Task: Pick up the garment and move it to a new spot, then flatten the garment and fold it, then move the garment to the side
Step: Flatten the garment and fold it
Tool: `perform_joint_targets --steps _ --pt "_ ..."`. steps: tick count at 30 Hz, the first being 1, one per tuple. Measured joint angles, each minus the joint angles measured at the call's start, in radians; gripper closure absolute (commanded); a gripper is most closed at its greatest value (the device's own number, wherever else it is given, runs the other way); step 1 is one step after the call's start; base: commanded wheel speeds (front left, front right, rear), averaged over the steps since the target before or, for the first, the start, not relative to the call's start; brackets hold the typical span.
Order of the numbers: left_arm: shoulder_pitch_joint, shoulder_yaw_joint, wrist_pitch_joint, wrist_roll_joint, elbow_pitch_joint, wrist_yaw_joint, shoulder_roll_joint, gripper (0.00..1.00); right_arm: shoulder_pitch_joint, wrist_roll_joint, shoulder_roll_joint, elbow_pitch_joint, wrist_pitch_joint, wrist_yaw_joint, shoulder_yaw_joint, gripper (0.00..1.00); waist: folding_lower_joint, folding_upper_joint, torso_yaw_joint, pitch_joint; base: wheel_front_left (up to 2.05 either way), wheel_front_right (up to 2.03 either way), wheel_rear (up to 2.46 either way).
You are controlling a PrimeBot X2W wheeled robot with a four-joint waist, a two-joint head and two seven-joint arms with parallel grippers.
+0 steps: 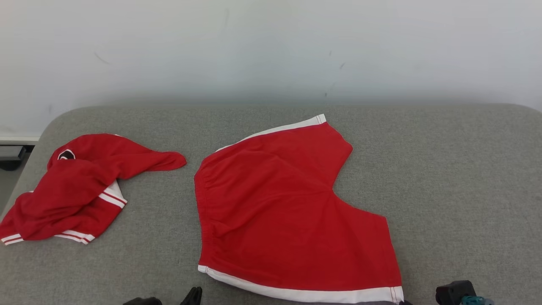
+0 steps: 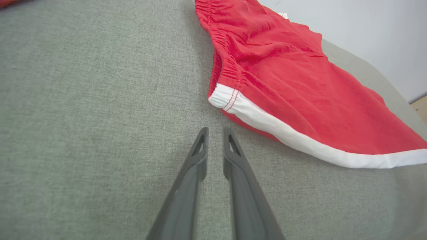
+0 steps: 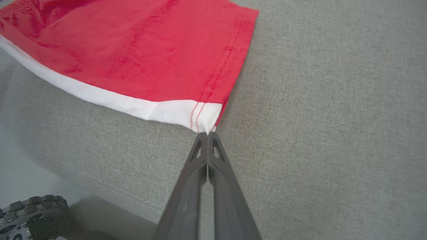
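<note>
**A:** What is in front of you?

**B:** A grey padded surface [image 1: 444,169] against a white wall [image 1: 271,51]. The red shorts [image 1: 288,212] lie spread out in the middle of it. Their waistband [image 1: 203,199] is toward my left, and a white stripe [image 1: 296,292] runs along the near edge. A red heap [image 1: 72,190] of other clothing sits crumpled at the far left, well apart.

**A:** How far along are you?

**B:** I judge the pick-up and the move done, and the flattening nearly so. The shorts lie open and mostly smooth, with some puckers by the waistband. No fold is made yet, and the shift to the side is not done either.

**A:** And your claws?

**B:** My right claw [image 3: 207,134] is closed on the near hem corner [image 3: 203,116], with the white stripe drawn to a point at its tips. My left claw [image 2: 216,130] stands narrowly parted with nothing in it. It is just beside the waistband corner, not touching it.

**A:** Which view tells you what?

**B:** The head view gives the whole outline, both legs and the heap. My left claw there is just a dark tip at the bottom edge. The left wrist view shows the gap between my fingers [image 2: 186,180] and the elastic gathers. The right wrist view shows the pinch itself and the red double stitching [image 3: 220,63] down the hem. Past the surface's front edge it also shows pale floor [image 3: 20,173] and a wheel [image 3: 33,206].
</note>
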Motion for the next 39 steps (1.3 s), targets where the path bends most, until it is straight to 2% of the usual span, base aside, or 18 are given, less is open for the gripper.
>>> perform_joint_targets --steps 3,5,6,7,8,9,10,18,25,29,34,39 --pt "0.017 0.005 0.000 0.002 -0.020 0.001 0.001 0.97 0.007 0.004 0.002 -0.005 0.020 -0.001 0.008 1.00 0.0001 0.0000 -0.001 0.005 0.00 0.00 0.00" --pt "0.030 0.008 0.000 0.007 -0.025 0.009 0.001 0.91 0.008 0.007 0.002 -0.009 0.035 -0.006 0.007 0.96 0.0000 0.0000 -0.001 0.009 0.00 0.00 0.00" --pt "0.035 0.009 0.000 0.009 -0.028 0.010 0.002 0.74 0.009 0.008 0.002 -0.009 0.040 -0.010 0.006 0.00 0.0000 0.0001 -0.001 0.012 0.00 0.00 0.00" --pt "0.037 0.012 0.000 0.011 -0.031 0.010 0.002 0.52 0.009 0.010 0.002 -0.008 0.044 -0.012 0.005 0.00 0.0001 0.0001 0.000 0.015 0.00 0.00 0.00" --pt "0.037 0.015 0.000 0.012 -0.036 0.010 0.002 0.52 0.009 0.010 0.002 -0.008 0.045 -0.015 0.003 0.00 0.0001 0.0001 0.001 0.017 0.00 0.00 0.00" --pt "0.037 0.018 0.000 0.016 -0.041 0.013 0.003 0.05 0.008 0.011 0.003 -0.008 0.049 -0.019 0.002 0.00 0.0002 0.0002 0.002 0.019 0.00 0.00 0.00" --pt "0.037 0.023 0.000 0.022 -0.047 0.018 0.003 0.00 0.007 0.011 0.003 -0.008 0.053 -0.022 0.002 0.00 0.0002 0.0001 0.002 0.021 0.00 0.00 0.00" --pt "0.038 0.133 0.000 0.072 -0.134 0.036 0.038 0.00 0.001 0.012 0.016 -0.046 0.022 -0.067 -0.071 0.00 0.0002 0.0001 0.011 0.023 0.00 0.00 0.00" --pt "0.036 0.224 -0.001 0.186 -0.321 0.044 0.067 0.00 -0.053 0.052 0.138 -0.086 -0.127 -0.097 -0.158 0.00 0.0002 0.0001 0.019 -0.013 0.00 0.00 0.00" --pt "0.036 0.257 -0.002 0.204 -0.381 0.044 0.062 0.00 -0.074 0.053 0.195 -0.079 -0.221 -0.106 -0.196 0.00 0.0001 0.0001 0.023 -0.033 0.00 0.00 0.00" --pt "0.038 0.293 -0.002 0.227 -0.407 0.045 0.048 0.00 -0.081 0.064 0.255 -0.048 -0.312 -0.109 -0.233 0.00 0.0001 0.0000 0.026 -0.055 0.00 0.00 0.00" --pt "0.070 0.291 -0.002 0.248 -0.394 0.053 0.054 0.00 -0.082 0.063 0.267 -0.010 -0.358 -0.109 -0.241 0.00 0.0001 0.0001 0.022 -0.067 0.00 0.00 0.00"
